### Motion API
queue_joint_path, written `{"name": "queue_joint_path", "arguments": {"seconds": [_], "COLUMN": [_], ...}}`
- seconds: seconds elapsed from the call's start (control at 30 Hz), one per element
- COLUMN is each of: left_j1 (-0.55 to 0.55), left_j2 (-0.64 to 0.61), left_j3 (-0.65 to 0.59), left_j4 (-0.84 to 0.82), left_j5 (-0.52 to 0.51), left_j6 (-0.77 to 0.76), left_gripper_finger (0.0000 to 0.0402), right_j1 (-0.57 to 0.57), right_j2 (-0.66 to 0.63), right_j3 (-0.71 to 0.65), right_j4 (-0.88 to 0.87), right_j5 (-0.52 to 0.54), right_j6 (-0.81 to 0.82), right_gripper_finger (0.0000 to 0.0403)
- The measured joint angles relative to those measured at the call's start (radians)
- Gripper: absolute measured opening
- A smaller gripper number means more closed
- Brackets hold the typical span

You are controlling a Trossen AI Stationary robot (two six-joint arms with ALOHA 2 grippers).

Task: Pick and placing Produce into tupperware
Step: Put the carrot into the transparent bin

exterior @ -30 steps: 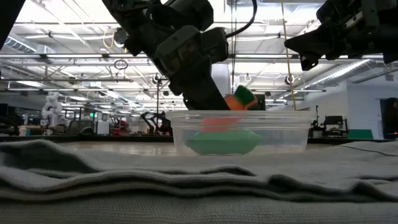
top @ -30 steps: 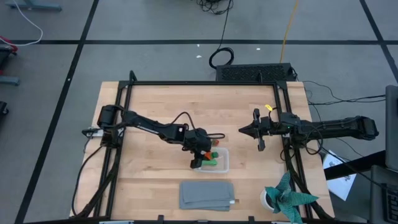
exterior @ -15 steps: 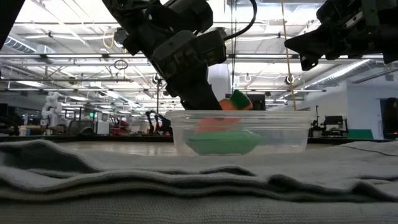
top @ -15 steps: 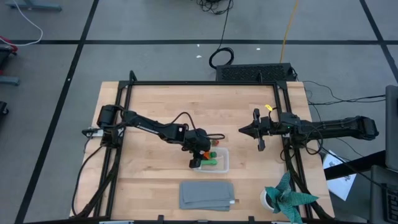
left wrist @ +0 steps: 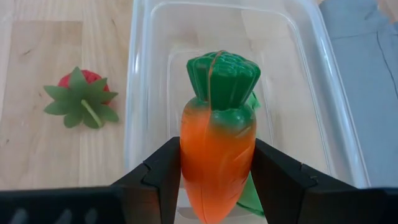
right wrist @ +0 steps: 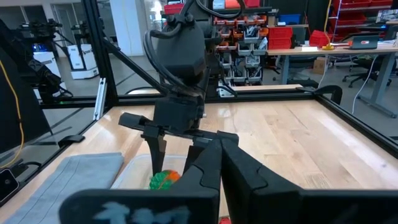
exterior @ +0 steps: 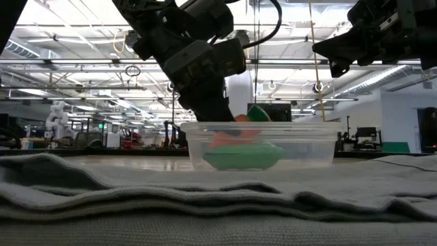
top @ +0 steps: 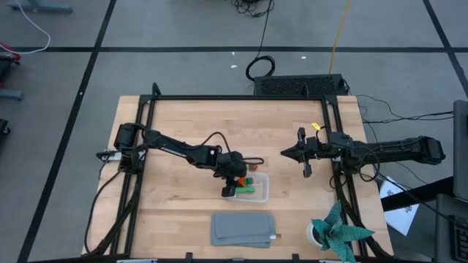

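My left gripper (top: 232, 188) is over the clear tupperware (top: 261, 191), shut on the orange carrot (left wrist: 217, 149), which dips below the rim (exterior: 273, 125). Through the wall I see the green pod (exterior: 235, 156) lying on the tupperware's floor under the carrot. The small reddish piece with green leaves (left wrist: 79, 96) lies on the table just outside the tupperware's wall (left wrist: 134, 93). My right gripper (top: 287, 153) waits above the table's right side, its fingers shut, holding nothing. My left gripper pinches the carrot's orange body (left wrist: 214, 168) between its two fingers (left wrist: 163, 174), one on each side. The fingers come slanting down from the table's left and lie along the carrot. The carrot is tilted, its green top (left wrist: 222, 78) pointing away past the fingertips. Whether it touches the pod I cannot tell.
A grey folded cloth (top: 243, 228) lies near the table's near edge, in front of the tupperware, and fills the low view's foreground (exterior: 205, 198). A teal object (top: 338, 230) sits at the near right corner. Black frame rails (top: 219, 97) run along the table's sides.
My left gripper has moved down with the carrot still in its hold. The carrot, whose green top stood above the rim, now sits lower, with its orange body inside the tupperware above the pod.
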Motion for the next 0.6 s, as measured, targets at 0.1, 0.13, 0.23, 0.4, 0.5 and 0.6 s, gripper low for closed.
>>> {"name": "queue_joint_path", "arguments": {"seconds": [0.1,0.13,0.23,0.4,0.5,0.6], "left_j1": [0.0,0.0,0.0,0.0,0.0,-0.001], "left_j2": [0.0,0.0,0.0,0.0,0.0,0.0], "left_j3": [0.0,0.0,0.0,0.0,0.0,0.0], "left_j4": [-0.006,-0.005,-0.005,-0.008,-0.008,-0.011], "left_j5": [0.0,0.0,0.0,0.0,0.003,0.003], "left_j6": [0.008,0.013,0.024,0.026,0.026,0.04], "left_gripper_finger": [0.0168,0.0168,0.0168,0.0168,0.0168,0.0168], "right_j1": [0.0,0.0,0.0,0.0,0.0,0.0], "right_j2": [0.0,0.0,0.0,0.0,0.0,0.0], "right_j3": [0.0,0.0,0.0,0.0,0.0,0.0], "right_j4": [0.0,0.0,0.0,0.0,0.0,0.0], "right_j5": [0.0,0.0,0.0,0.0,0.0,0.0], "right_j6": [0.0,0.0,0.0,0.0,0.0,0.0], "right_gripper_finger": [0.0,0.0,0.0,0.0,0.0,0.0]}}
